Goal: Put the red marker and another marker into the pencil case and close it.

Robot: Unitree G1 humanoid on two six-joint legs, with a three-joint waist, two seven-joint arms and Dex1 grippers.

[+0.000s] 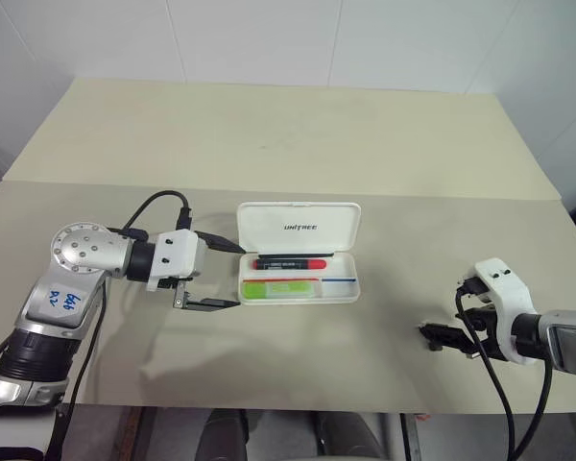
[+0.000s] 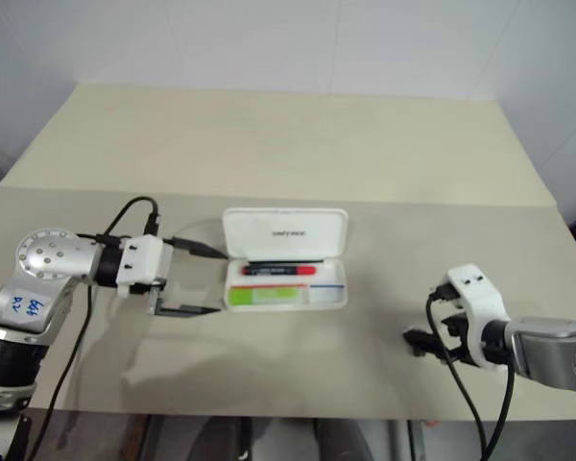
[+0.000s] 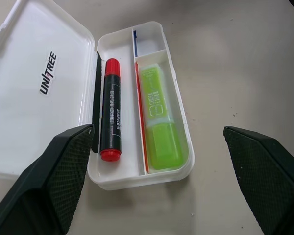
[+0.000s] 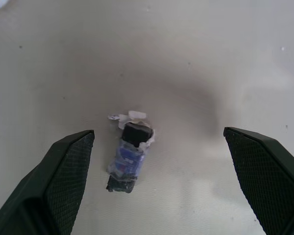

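Grippers sit nearest: the left gripper hangs spread wide and empty just at nine o'clock of the pencil case, while the right gripper, also wide open and empty, hovers over a small dark object on the table, well off at four o'clock from the case. Farther in, the case lies lid-up, with another marker in its near compartment and the red marker behind it by the hinge.

Both head views look down from above over the same bench. The left wrist view sits close over the open pencil case; the right wrist view looks closely down at the bench.
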